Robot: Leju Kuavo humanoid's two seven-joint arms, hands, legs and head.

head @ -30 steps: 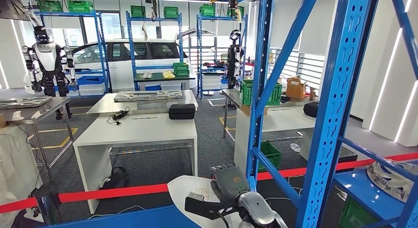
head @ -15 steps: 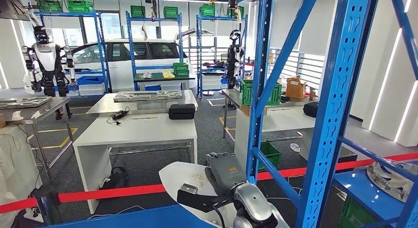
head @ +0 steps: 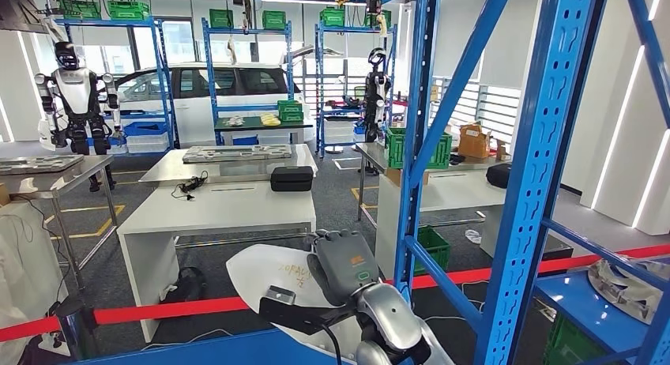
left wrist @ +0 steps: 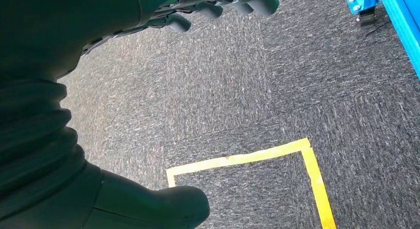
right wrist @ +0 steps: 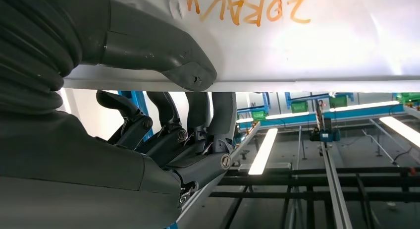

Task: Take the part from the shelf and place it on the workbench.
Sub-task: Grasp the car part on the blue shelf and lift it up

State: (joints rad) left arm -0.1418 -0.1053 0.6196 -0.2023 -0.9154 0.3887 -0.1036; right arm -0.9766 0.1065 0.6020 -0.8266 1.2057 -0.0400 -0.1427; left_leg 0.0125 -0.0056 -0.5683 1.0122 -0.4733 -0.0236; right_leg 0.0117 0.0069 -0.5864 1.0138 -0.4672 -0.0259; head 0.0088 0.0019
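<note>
My right hand point(head: 344, 265) grips a flat white part point(head: 265, 275) with orange writing, low in the head view, left of the blue shelf upright point(head: 416, 136). In the right wrist view the thumb point(right wrist: 148, 48) lies on one face of the white part point(right wrist: 307, 45) and the dark fingers point(right wrist: 198, 115) curl against the other. The white workbench point(head: 225, 208) stands beyond the red barrier tape point(head: 182, 308). My left hand point(left wrist: 218, 6) hangs over grey carpet, fingers and thumb point(left wrist: 148, 209) apart, holding nothing.
The blue shelf frame point(head: 545, 159) fills the right side, and another grey part point(head: 632, 282) lies on its blue board point(head: 581, 302). A black case point(head: 291, 178) sits at the workbench's far edge. Further tables, racks, a white car and two standing robots lie behind.
My right hand has carried the white part up and to the left, further out from the shelf frame. The rest of the scene holds still.
</note>
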